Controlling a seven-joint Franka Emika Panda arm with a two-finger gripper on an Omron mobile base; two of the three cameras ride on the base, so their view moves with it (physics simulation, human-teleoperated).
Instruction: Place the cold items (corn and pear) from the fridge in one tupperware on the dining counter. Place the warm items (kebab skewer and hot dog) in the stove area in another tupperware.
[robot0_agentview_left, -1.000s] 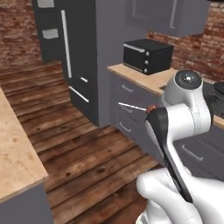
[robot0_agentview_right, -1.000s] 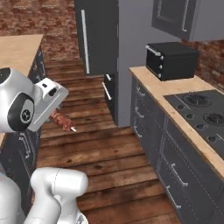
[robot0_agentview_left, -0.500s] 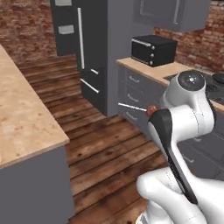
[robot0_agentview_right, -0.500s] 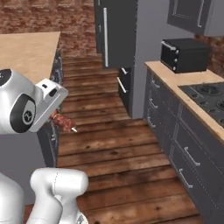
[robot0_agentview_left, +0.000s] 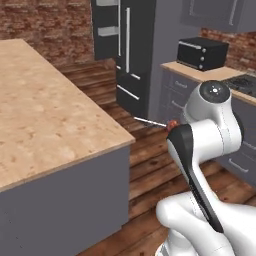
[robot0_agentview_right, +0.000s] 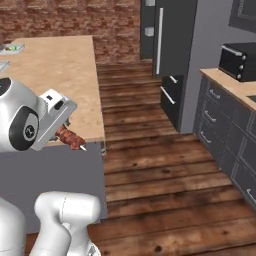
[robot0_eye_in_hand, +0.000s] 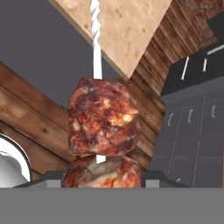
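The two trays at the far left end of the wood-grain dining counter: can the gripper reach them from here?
Probably not: the gripper, shut on the red-brown kebab skewer, sits at the counter's near corner; the trays lie far across it.

Kitchen: fridge (robot0_agentview_right: 170, 37), cabinets (robot0_agentview_right: 227, 135), microwave (robot0_agentview_left: 202, 52)

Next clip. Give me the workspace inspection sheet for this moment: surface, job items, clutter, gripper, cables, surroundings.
Surface: dining counter, light wood-grain top, beside the arm.
Job's things: kebab skewer in the gripper, carried in the air off the counter's corner, stick tip pointing out; fridge's upper left door open.
Clutter: small trays at the counter's far left edge, contents too small to tell.
Gripper: gripper shut on the kebab skewer.
Cables: nothing seen.
Surroundings: wood plank floor, brick wall, dark grey cabinets, black toaster oven on the side counter.
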